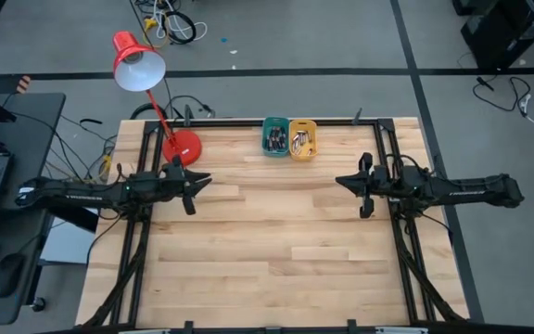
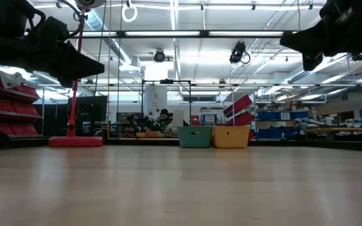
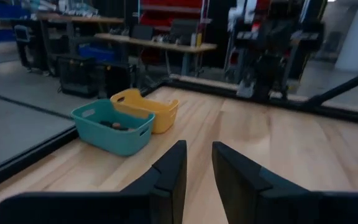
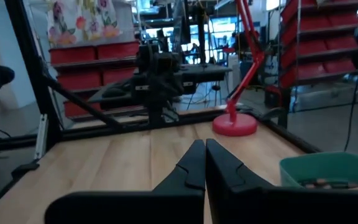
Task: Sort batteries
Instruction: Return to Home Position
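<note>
A teal bin [image 1: 275,136] and a yellow bin [image 1: 303,139] stand side by side at the table's far edge. Small dark batteries lie in the teal bin [image 1: 273,141], and several with pale ends lie in the yellow one [image 1: 300,144]. My left gripper [image 1: 196,185] hovers over the table's left half with its fingers slightly apart [image 3: 197,167], holding nothing. My right gripper [image 1: 343,182] hovers over the right half with its fingers closed together [image 4: 204,163], also holding nothing. Both are raised above the wood and point toward the table's middle. The right wrist view shows batteries in the teal bin [image 4: 319,183].
A red desk lamp stands with its base [image 1: 184,146] on the table's far left, its shade [image 1: 137,63] leaning beyond the far edge. Black frame rails [image 1: 389,158] run along the table's sides. Bare wood [image 1: 276,241] lies between and in front of the arms.
</note>
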`<action>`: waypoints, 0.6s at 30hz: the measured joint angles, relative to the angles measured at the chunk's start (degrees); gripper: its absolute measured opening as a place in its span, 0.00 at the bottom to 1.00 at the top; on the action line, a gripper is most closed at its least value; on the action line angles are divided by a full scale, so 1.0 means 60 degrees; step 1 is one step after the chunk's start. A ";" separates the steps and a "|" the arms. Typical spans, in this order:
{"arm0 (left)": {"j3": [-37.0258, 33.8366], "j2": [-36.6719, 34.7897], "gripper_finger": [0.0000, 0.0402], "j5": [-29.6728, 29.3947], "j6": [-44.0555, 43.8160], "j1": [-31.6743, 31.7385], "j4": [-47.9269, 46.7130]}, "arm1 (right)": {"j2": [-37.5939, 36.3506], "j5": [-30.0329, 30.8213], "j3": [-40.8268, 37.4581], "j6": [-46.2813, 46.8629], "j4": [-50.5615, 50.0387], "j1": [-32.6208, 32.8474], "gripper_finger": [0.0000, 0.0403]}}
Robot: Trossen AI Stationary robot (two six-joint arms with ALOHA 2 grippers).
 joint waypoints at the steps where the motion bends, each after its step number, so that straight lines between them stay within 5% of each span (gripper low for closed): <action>1: -0.0161 -0.0012 0.23 0.0048 0.0000 -0.0004 0.0343 | 0.0004 -0.0030 -0.0074 0.0081 0.0091 0.0004 0.00; 18: -0.0579 -0.0010 0.23 -0.0209 -0.0280 0.0016 0.0822 | -0.0208 -0.0144 -0.0534 0.0128 -0.0148 -0.0044 0.00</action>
